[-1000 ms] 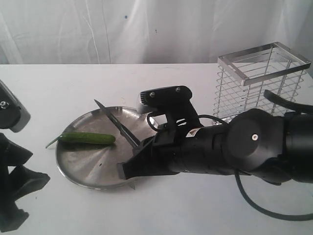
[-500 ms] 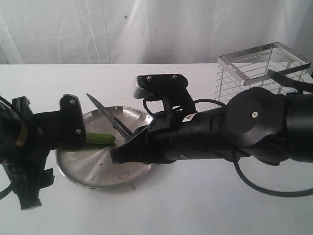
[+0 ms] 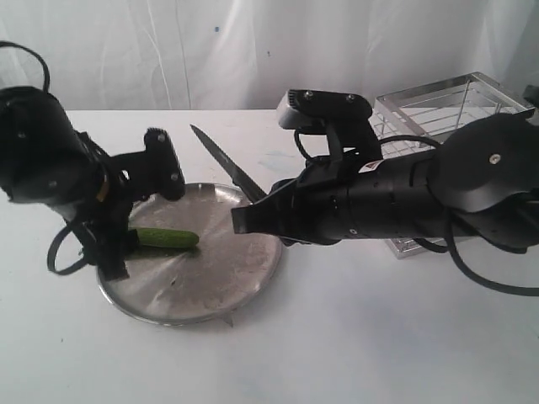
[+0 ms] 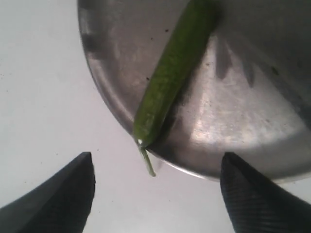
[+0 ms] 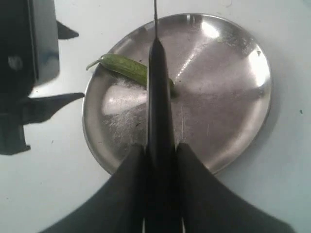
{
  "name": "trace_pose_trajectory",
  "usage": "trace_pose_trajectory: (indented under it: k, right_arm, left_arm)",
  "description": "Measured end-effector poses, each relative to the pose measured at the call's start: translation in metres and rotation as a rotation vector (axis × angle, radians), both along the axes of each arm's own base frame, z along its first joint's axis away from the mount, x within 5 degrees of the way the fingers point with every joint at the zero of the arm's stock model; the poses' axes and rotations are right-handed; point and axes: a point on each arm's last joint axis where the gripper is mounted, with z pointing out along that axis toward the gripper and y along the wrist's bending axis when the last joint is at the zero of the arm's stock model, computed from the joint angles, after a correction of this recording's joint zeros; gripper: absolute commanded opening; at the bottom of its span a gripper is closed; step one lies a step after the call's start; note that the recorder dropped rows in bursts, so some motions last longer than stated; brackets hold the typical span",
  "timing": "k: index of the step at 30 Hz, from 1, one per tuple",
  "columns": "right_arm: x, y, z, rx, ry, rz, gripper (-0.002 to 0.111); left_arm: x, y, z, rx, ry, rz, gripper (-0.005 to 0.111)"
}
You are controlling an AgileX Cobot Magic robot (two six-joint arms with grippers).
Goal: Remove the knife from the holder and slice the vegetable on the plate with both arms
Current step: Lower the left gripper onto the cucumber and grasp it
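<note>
1. The first part looks done. The knife (image 3: 226, 160) is out of the holder (image 3: 505, 90), which stands on the worktop behind the right arm (image 3: 379, 210), and no handle shows in it.
2. The right jaws are closed on the knife's black handle. In the right wrist view the blade runs straight out from between them.
3. The blade is not yet at work. In the exterior view it slants up and away over the far side of the plate (image 3: 210, 278), its tip well above the metal and clear of the vegetable (image 3: 164, 238).
4. The vegetable lies flat on the left part of the plate and looks whole. No cut, slice or gap shows in any view. Its thin stem pokes out over the rim toward the left arm (image 3: 50, 164).
5. The left jaws stand wide open and hold nothing. In the left wrist view the two fingertips (image 4: 63, 199) sit either side of the stem end, over the worktop just off the rim, and touch neither the vegetable nor the plate.
6. By my reading you are about midway, with the knife fetched and both arms gathered at the plate.
7. What remains, as I judge it, is to close the left jaws on the stem end to steady the vegetable, lower the blade across its free half, and make the slices.
</note>
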Motion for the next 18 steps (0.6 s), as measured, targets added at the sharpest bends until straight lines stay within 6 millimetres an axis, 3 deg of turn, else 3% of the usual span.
trace_pose_trajectory:
  k: [7, 18]
  right_arm:
    - [0.006, -0.008, -0.001, -0.017, -0.005, -0.016, 0.000]
    - [0.007, -0.010, -0.001, -0.025, -0.008, -0.015, 0.000]
  left_arm:
    - [0.030, 0.014, 0.001, -0.163, 0.146, -0.054, 0.074]
    - [0.070, 0.012, -0.036, -0.229, 0.303, -0.147, 0.071]
